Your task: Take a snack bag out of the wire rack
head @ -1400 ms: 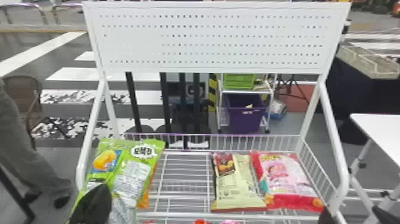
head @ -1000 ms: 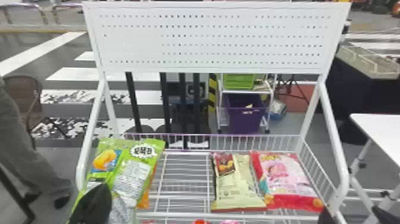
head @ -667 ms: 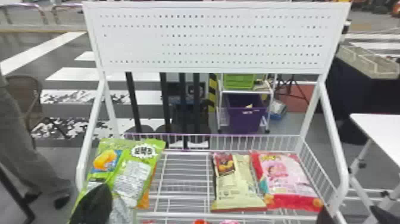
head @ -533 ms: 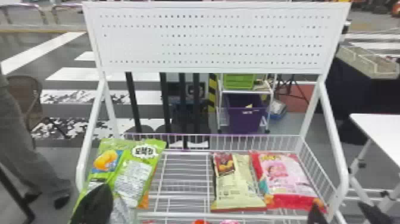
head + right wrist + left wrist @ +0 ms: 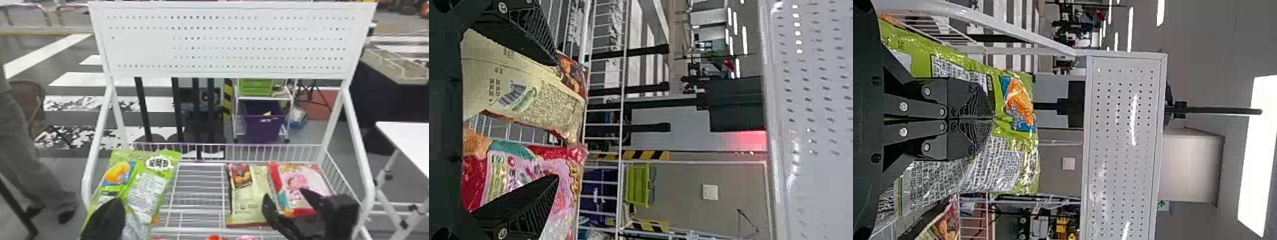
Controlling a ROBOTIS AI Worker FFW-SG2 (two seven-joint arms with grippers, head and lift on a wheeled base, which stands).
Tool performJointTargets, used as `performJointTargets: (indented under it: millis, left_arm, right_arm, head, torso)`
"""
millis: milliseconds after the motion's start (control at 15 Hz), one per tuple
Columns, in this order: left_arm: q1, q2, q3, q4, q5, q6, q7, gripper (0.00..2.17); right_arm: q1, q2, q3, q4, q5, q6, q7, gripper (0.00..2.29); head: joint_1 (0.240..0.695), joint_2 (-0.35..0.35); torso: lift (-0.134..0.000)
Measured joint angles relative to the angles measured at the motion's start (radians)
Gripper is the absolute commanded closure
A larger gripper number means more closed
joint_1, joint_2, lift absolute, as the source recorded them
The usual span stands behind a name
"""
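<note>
Currently holding right gripper (image 5: 284, 193) spread over cream bag (image 5: 247, 202) and pink bag (image 5: 292, 178) (lying side by side in wire rack (image 5: 191, 229)), and left gripper (image 5: 118, 201) pressed together by green bag (image 5: 148, 185).

2 bags (image 5: 250, 201) in rack (image 5: 191, 229), right side

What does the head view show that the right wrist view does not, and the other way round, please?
Head view: the green snack bag, the left gripper and the white side table.

Right wrist view: the ceiling lights and a white wall plate.

Both: the cream snack bag, the pink-and-red snack bag, the open right gripper, the wire rack and its perforated board.
</note>
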Motion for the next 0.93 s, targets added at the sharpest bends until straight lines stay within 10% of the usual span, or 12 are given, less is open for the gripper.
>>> performJointTargets:
  millis: [467, 600, 800, 933]
  left_arm:
    - [-0.009, 0.007, 0.000, 0.016, 0.004, 0.000, 0.000, 1.89]
    - [-0.013, 0.007, -0.001, 0.019, 0.005, 0.000, 0.000, 1.89]
    - [-0.018, 0.006, 0.000, 0.024, 0.007, 0.000, 0.000, 1.88]
    - [-0.019, 0.005, 0.000, 0.026, 0.007, 0.000, 0.002, 1.89]
  right_arm:
    - [-0.297, 0.033, 0.106, 0.285, -0.069, 0.147, 0.056, 0.25]
    - [-0.337, 0.039, 0.126, 0.324, -0.070, 0.190, 0.073, 0.61]
    - [-0.371, 0.041, 0.141, 0.347, -0.067, 0.260, 0.100, 2.05]
    - [-0.381, 0.042, 0.146, 0.355, -0.065, 0.280, 0.092, 2.22]
  head:
    - [0.499, 0.000]
    - [0.499, 0.000]
    - [0.499, 0.000]
    - [0.499, 0.000]
  torso:
    - [0.000]
    - [0.000]
    - [0.000]
    - [0.000]
